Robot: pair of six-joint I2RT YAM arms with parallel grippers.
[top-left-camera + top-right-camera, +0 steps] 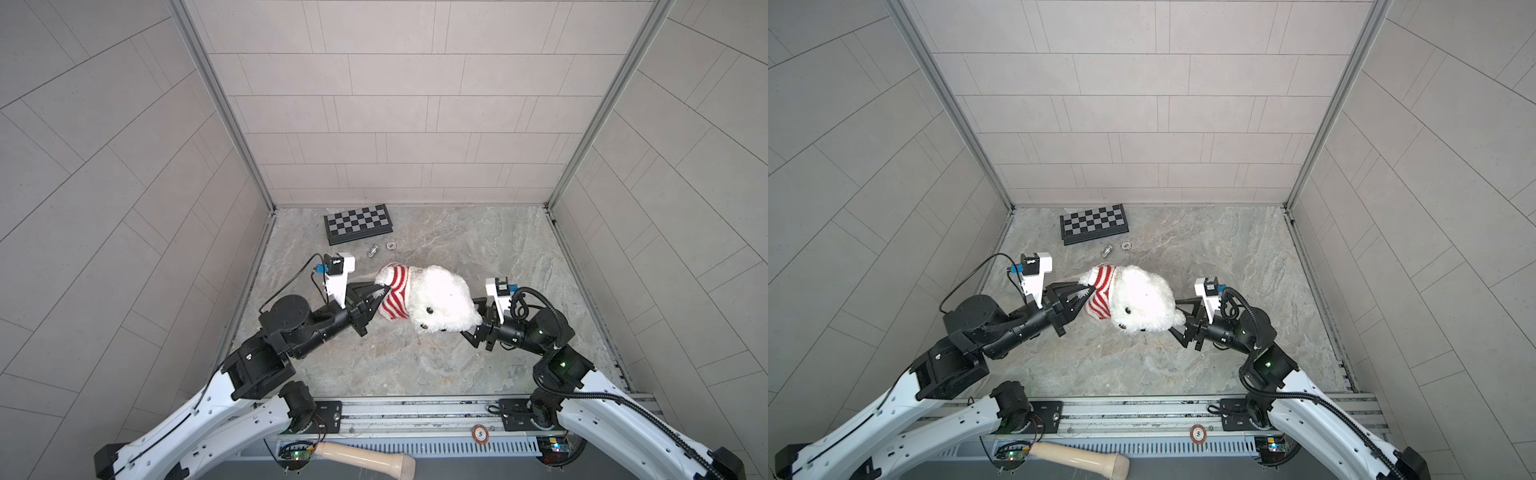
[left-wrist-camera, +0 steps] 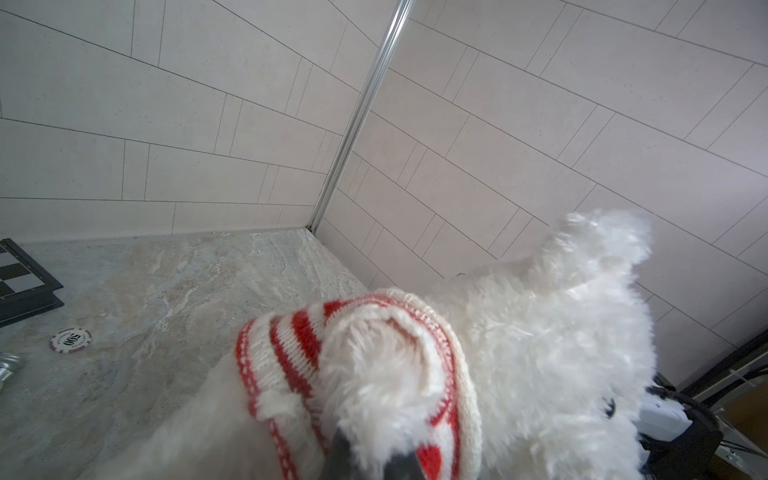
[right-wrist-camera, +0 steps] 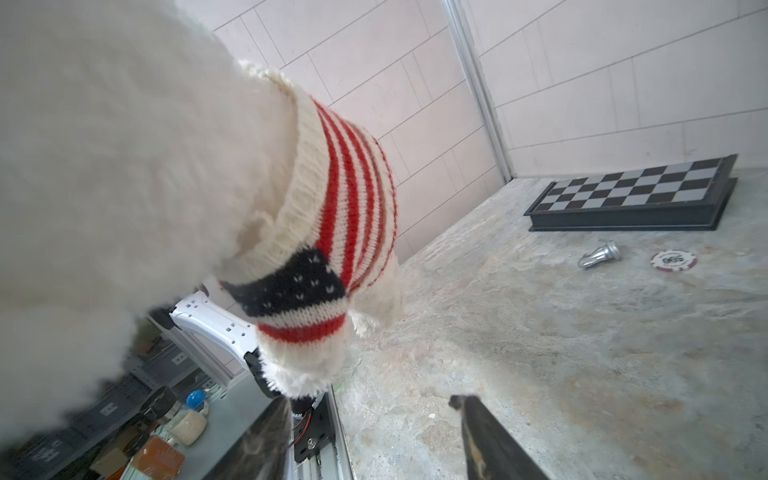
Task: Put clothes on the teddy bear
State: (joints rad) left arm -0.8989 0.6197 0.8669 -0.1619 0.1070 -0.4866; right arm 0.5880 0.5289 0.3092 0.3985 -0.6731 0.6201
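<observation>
Your teddy bear (image 1: 436, 299) is in the middle of the marble table (image 1: 415, 365), stretched between the two arms. Its face is turned toward the near edge, and the red-and-white striped sweater (image 1: 395, 297) is around its body at the end toward your left arm. Your left gripper (image 1: 381, 289) is pinched together right at the sweater's rim, where knit and white fur bunch up. The left wrist view doesn't let you tell which of the two it has. In the right wrist view that sweater end looks lifted off the marble, with a navy patch showing on the knit. Your right gripper (image 1: 469, 318) is at the bear's head end with its jaws spread apart and fur showing between them in both top views. Behind the bear, near the back wall, there's a folded chessboard (image 1: 358, 223). A silver chess piece (image 1: 372, 250) and a poker chip (image 1: 390, 246) lie just in front of it, well apart from the bear.
</observation>
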